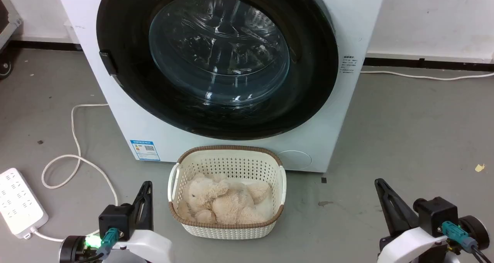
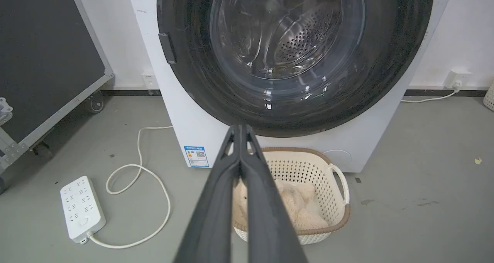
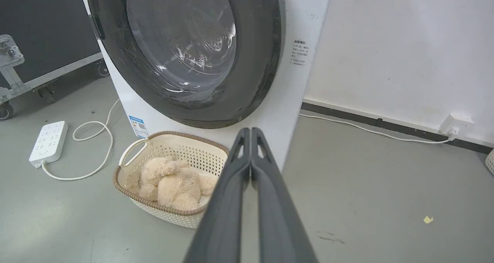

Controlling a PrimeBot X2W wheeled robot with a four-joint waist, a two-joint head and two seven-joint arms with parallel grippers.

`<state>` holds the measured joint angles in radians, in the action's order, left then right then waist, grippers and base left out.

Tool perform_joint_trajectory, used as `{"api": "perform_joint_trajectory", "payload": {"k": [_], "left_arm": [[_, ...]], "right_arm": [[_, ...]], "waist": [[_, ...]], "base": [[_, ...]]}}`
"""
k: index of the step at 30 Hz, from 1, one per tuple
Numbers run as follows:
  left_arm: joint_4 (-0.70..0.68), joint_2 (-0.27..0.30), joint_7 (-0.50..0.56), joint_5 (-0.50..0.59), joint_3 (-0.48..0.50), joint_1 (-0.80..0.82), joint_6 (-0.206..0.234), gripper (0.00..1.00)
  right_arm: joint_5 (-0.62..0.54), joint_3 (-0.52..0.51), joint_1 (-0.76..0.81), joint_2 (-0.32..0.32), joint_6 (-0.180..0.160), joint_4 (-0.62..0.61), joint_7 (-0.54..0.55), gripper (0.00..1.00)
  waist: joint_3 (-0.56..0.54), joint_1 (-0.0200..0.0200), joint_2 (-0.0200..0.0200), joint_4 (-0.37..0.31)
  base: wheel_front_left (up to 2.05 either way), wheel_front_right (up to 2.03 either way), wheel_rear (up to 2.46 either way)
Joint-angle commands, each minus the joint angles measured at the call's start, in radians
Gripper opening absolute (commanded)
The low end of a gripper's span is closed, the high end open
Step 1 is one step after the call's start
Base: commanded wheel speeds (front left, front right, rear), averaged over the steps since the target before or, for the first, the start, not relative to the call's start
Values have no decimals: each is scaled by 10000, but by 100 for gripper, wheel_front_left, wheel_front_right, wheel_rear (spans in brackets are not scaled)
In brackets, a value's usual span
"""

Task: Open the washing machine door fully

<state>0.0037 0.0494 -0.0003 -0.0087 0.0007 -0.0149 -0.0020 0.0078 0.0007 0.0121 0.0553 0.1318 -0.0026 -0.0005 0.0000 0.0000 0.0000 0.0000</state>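
- Washing machine door (image 1: 218, 58) sits closed, flush against the washing machine (image 1: 347, 24) front.
- Left fingers (image 2: 224, 186) pressed together, low, well short of the door's lower rim.
- Right fingers (image 3: 231, 186) likewise pressed together, low, right of the door, apart.

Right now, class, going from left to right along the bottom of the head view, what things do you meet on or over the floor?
Power strip → left claw → basket → right claw.
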Motion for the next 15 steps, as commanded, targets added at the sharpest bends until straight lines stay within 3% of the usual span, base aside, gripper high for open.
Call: {"api": "perform_joint_trajectory", "payload": {"k": [1,15], "left_arm": [[-37,8,3,87,-7,149,20,0],[-37,8,3,87,-7,149,20,0]], "right_arm": [[-78,-7,-121,-51,-11,26,5,0],[-78,-7,-121,-51,-11,26,5,0]], "waist": [[0,0,0,0],[0,0,0,0]], "base": [[0,0,0],[0,0,0]]}}
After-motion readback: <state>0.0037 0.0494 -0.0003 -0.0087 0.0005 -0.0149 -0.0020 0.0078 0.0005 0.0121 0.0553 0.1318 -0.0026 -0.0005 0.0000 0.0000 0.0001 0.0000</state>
